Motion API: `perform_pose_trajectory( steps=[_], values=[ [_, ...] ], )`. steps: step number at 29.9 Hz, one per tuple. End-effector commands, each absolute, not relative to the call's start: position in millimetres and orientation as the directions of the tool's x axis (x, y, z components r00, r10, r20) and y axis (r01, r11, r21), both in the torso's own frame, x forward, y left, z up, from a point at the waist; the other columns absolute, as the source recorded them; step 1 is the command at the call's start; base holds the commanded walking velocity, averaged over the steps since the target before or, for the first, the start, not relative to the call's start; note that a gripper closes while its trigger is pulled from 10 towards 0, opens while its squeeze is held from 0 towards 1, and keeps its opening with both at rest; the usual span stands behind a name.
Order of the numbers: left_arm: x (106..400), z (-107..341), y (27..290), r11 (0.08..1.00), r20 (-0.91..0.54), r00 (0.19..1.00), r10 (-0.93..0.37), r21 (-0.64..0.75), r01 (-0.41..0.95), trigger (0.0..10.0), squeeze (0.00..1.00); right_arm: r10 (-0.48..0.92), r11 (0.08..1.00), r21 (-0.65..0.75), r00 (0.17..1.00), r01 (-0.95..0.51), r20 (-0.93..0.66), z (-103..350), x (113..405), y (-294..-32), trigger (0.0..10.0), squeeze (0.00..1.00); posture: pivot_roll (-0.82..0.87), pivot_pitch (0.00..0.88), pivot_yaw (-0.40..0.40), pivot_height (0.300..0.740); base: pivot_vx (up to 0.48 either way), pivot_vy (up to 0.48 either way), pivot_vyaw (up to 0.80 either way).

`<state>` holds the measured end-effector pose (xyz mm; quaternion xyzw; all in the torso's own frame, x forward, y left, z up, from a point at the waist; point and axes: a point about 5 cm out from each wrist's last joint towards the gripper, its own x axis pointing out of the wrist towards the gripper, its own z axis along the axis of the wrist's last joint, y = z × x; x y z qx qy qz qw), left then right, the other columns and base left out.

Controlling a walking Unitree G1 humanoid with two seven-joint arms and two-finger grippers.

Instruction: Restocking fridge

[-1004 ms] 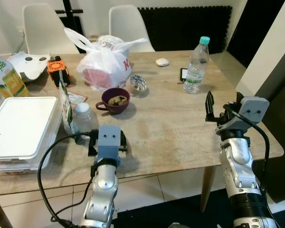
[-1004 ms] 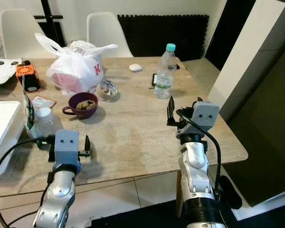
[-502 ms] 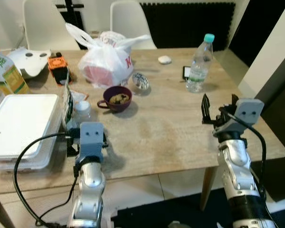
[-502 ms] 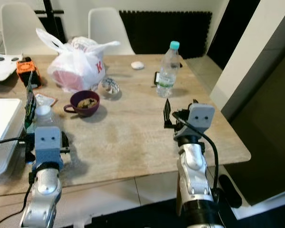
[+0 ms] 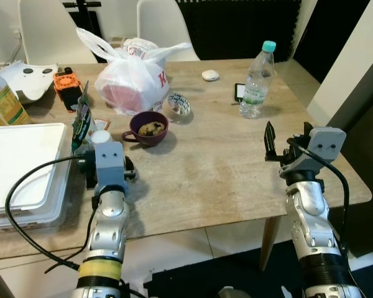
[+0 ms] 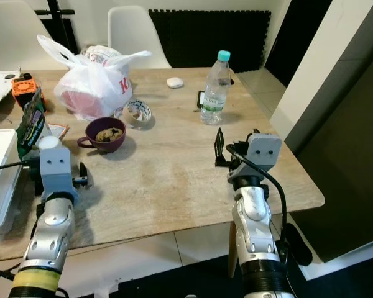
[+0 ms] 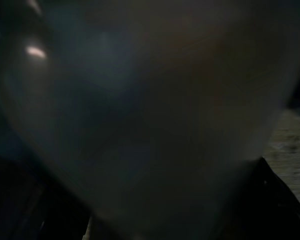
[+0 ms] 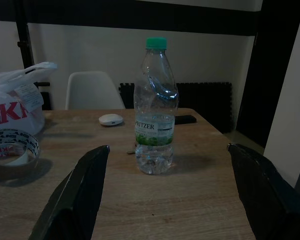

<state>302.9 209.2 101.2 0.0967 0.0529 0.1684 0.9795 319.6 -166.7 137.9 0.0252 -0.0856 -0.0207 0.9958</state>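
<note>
Right wrist view reads "PRITZER" on the water bottle point(image 8: 155, 107) between my right gripper's point(image 8: 170, 200) wide-spread, empty fingers. "K" marks the bag point(image 5: 132, 77). My left gripper point(image 5: 105, 171) presses a white-capped bottle point(image 5: 100, 136); grip unclear.

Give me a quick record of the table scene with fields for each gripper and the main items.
left gripper: at the small white-capped bottle beside the white lidded box; fingers hidden
right gripper: fingers open, raised, facing the clear green-capped water bottle
table centre: purple mug, roll of tape, white plastic bag
surface: wooden table
</note>
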Motion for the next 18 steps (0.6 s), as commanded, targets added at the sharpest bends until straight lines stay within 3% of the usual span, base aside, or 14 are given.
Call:
perform_pose_trajectory(
  steps=[1, 2, 3, 5, 8, 12, 14, 15, 16, 18],
  values=[
    [299.2, 98.1, 212.9, 0.934, -0.081, 0.948, 0.306, 0.216, -0.284, 5.9, 0.00, -0.058, 0.997, 0.053, 0.984, 0.050, 0.170, 139.1, 319.4, -170.1, 10.0, 0.00, -0.01, 0.053, -0.089, 0.740, 0.000, 0.000, 0.00],
    [299.2, 98.1, 212.9, 0.934, -0.081, 0.948, 0.306, 0.216, -0.284, 5.9, 0.00, -0.058, 0.997, 0.053, 0.984, 0.050, 0.170, 139.1, 319.4, -170.1, 10.0, 0.00, -0.01, 0.053, -0.089, 0.740, 0.000, 0.000, 0.00],
    [294.1, 97.5, 210.6, 0.946, -0.075, 0.964, 0.256, 0.224, -0.233, 4.7, 0.00, -0.057, 0.997, 0.054, 0.984, 0.048, 0.171, 139.9, 320.3, -168.9, 10.0, 0.00, -0.01, 0.050, -0.087, 0.740, 0.000, 0.000, 0.00],
    [290.8, 97.0, 210.0, 0.950, -0.070, 0.971, 0.229, 0.232, -0.207, 4.6, 0.00, -0.056, 0.997, 0.055, 0.983, 0.047, 0.173, 140.5, 320.8, -168.2, 10.0, 0.00, -0.01, 0.049, -0.087, 0.740, 0.000, 0.000, 0.00],
    [287.2, 97.8, 211.3, 0.950, -0.057, 0.976, 0.212, 0.245, -0.193, 2.2, 0.00, -0.055, 0.997, 0.056, 0.984, 0.046, 0.172, 139.7, 320.9, -167.9, 10.0, 0.00, -0.01, 0.049, -0.087, 0.740, 0.000, 0.000, 0.00],
    [285.7, 100.4, 209.4, 0.952, -0.037, 0.981, 0.192, 0.252, -0.177, 1.1, 0.00, -0.053, 0.997, 0.057, 0.984, 0.044, 0.169, 138.5, 321.2, -167.5, 10.0, 0.00, 0.00, 0.047, -0.085, 0.740, 0.000, 0.000, 0.00],
    [285.6, 101.5, 208.1, 0.953, -0.030, 0.983, 0.184, 0.252, -0.170, 1.1, 0.00, -0.052, 0.997, 0.057, 0.984, 0.043, 0.169, 138.4, 321.3, -167.3, 10.0, 0.00, 0.00, 0.047, -0.085, 0.740, 0.000, 0.000, 0.00],
    [286.1, 105.0, 204.3, 0.954, -0.009, 0.987, 0.162, 0.258, -0.154, 6.4, 0.00, -0.052, 0.997, 0.057, 0.984, 0.043, 0.169, 138.6, 321.4, -167.1, 10.0, 0.00, 0.00, 0.046, -0.085, 0.740, 0.000, 0.000, 0.00],
    [286.9, 108.7, 200.5, 0.955, 0.013, 0.990, 0.143, 0.260, -0.141, 10.0, 0.00, -0.051, 0.997, 0.058, 0.984, 0.042, 0.171, 139.2, 321.5, -166.9, 10.0, 0.00, 0.00, 0.047, -0.085, 0.740, 0.000, 0.000, 0.00],
    [289.1, 119.3, 190.2, 0.955, 0.072, 0.993, 0.093, 0.276, -0.110, 10.0, 0.00, -0.048, 0.998, 0.055, 0.982, 0.039, 0.184, 142.9, 321.6, -167.0, 10.0, 0.00, 0.00, 0.048, -0.085, 0.740, 0.000, 0.000, 0.00]
  ],
)
